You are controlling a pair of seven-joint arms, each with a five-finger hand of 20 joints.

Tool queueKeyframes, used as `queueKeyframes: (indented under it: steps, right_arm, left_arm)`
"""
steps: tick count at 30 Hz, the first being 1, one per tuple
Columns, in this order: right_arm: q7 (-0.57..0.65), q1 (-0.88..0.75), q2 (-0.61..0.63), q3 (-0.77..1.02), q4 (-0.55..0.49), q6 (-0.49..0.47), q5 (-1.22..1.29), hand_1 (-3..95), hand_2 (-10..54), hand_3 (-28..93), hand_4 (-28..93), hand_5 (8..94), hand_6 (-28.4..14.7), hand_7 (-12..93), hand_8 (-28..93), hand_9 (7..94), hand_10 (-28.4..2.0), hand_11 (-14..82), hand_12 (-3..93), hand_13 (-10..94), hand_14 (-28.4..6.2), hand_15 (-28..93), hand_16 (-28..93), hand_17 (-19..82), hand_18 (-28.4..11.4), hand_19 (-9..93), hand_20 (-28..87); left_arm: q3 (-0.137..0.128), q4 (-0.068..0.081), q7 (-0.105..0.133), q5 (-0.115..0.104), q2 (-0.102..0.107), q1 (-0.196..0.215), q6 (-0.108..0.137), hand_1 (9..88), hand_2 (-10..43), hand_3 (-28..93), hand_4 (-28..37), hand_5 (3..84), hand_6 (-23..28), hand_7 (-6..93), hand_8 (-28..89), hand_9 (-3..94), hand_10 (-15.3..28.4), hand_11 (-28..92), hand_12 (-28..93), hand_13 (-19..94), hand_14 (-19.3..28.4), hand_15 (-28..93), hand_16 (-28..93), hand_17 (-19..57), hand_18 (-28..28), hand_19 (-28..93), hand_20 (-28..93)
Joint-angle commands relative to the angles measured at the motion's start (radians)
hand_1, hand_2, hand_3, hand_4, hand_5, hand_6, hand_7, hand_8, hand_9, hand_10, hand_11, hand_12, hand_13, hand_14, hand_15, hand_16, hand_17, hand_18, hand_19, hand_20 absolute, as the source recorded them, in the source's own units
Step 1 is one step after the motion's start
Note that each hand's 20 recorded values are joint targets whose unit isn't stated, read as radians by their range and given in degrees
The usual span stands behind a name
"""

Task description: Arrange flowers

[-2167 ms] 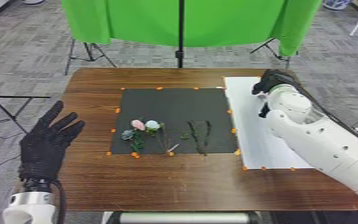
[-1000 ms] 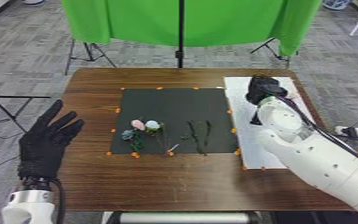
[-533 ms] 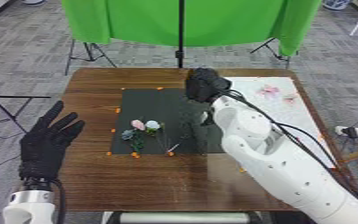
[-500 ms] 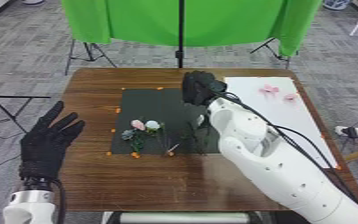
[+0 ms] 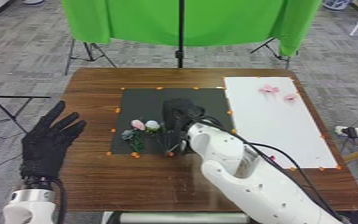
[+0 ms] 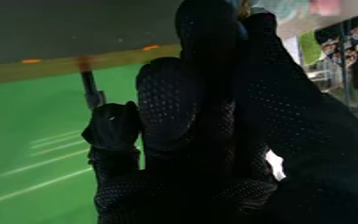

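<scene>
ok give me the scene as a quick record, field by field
right hand: over the dark mat, just right of the white flower
left hand: open, by the table's left edge
on mat: pink flower beside the white flower, blue-grey flower nearer the robot
white sheet: right of mat, two pink flowers toward its far end

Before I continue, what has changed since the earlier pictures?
The right hand has swung left and nearer, from the white sheet to the dark mat, beside the white flower, uncovering two pink blossoms on the sheet. Whether it has gripped anything, I can't tell. The left hand and white flower stayed put.
</scene>
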Motion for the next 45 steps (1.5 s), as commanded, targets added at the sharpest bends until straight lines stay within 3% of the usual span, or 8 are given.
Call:
queueKeyframes:
  steps: [1,7,19,28,29,30,38,45]
  right_arm:
    - [0.007,-0.017,0.006,0.016,0.002,-0.058,-0.027,52.8,-9.5,72,-28,76.5,2.7,19,-2,89.1,-6.4,16.7,37.0,69,-5.9,74,21,28,-21.1,93,58]
    - [0.022,-0.008,0.013,0.015,-0.006,-0.060,-0.033,48.9,-9.5,73,-28,69.8,3.0,18,-6,84.7,-7.8,20.7,34.1,66,-7.7,76,17,26,-21.4,93,58]
    - [0.049,0.032,0.053,0.048,-0.038,0.002,0.007,44.8,-9.5,75,-28,68.4,2.9,17,-12,80.8,-8.6,27.3,29.3,64,-8.5,77,16,24,-21.5,93,57]
    - [0.163,0.068,0.234,0.167,-0.090,0.136,0.150,42.1,-9.5,78,-28,67.0,2.5,17,-13,76.3,-10.0,28.7,22.9,62,-9.4,76,15,23,-21.5,93,56]
    - [0.173,0.078,0.250,0.181,-0.087,0.138,0.168,42.0,-9.5,78,-28,66.8,2.6,17,-13,75.9,-10.2,28.5,22.5,62,-9.4,76,14,23,-21.5,93,56]
    - [0.187,0.074,0.272,0.200,-0.087,0.145,0.176,41.9,-9.5,78,-28,66.6,2.6,17,-13,75.5,-10.4,28.6,22.1,61,-9.5,76,14,23,-21.5,93,56]
    - [0.358,0.252,0.461,0.080,0.085,0.292,0.280,40.4,-9.5,81,-28,64.8,2.2,17,-14,70.3,-11.8,28.2,16.3,59,-9.9,75,13,23,-21.4,93,56]
    - [0.424,0.379,0.480,-0.016,0.279,0.225,0.345,37.5,-9.5,82,-28,54.3,1.8,18,-14,57.1,-16.0,20.4,13.7,51,-12.2,72,10,20,-20.9,91,55]
  left_arm:
    - [0.008,0.013,-0.009,0.006,-0.009,0.004,-0.013,20.5,7.1,77,-28.3,31.8,5.7,14.5,-11,32.7,18.6,23,12,25,25.8,49,-7,-8.6,24.2,52,26]
    - [0.017,0.016,0.009,-0.001,-0.001,0.005,-0.011,20.5,7.0,78,-28.3,31.9,5.7,14.4,-11,32.7,18.6,23,12,25,25.9,49,-7,-8.6,24.2,52,26]
    - [0.054,0.028,0.045,-0.015,0.014,-0.008,-0.004,20.6,6.9,78,-28.3,31.8,5.7,14.6,-11,32.7,18.5,23,12,25,25.8,49,-7,-8.6,24.2,52,26]
    - [0.081,0.032,0.052,-0.022,0.030,-0.012,-0.003,20.6,7.0,77,-28.3,31.9,5.8,14.3,-11,32.7,18.5,23,12,25,25.8,49,-7,-8.5,24.2,52,26]
    - [0.085,0.030,0.064,-0.027,0.037,-0.009,0.004,20.7,7.0,77,-28.3,32.0,5.7,14.1,-11,32.8,18.5,23,12,25,25.7,49,-7,-8.4,24.2,52,26]
    - [0.086,0.033,0.049,-0.020,0.028,-0.017,-0.002,20.7,7.1,77,-28.3,32.0,5.7,14.1,-11,32.9,18.5,23,12,25,25.7,49,-7,-8.4,24.2,52,26]
    - [0.121,0.039,0.050,-0.019,0.030,-0.045,-0.005,20.7,7.1,77,-28.3,32.0,5.7,13.9,-11,32.9,18.6,23,12,25,25.7,49,-7,-8.3,24.2,52,26]
    - [0.129,0.042,0.044,-0.015,0.026,-0.057,-0.008,20.7,7.1,77,-28.3,32.0,5.7,14.0,-11,32.8,18.5,22,12,25,25.6,49,-7,-8.4,24.2,52,26]
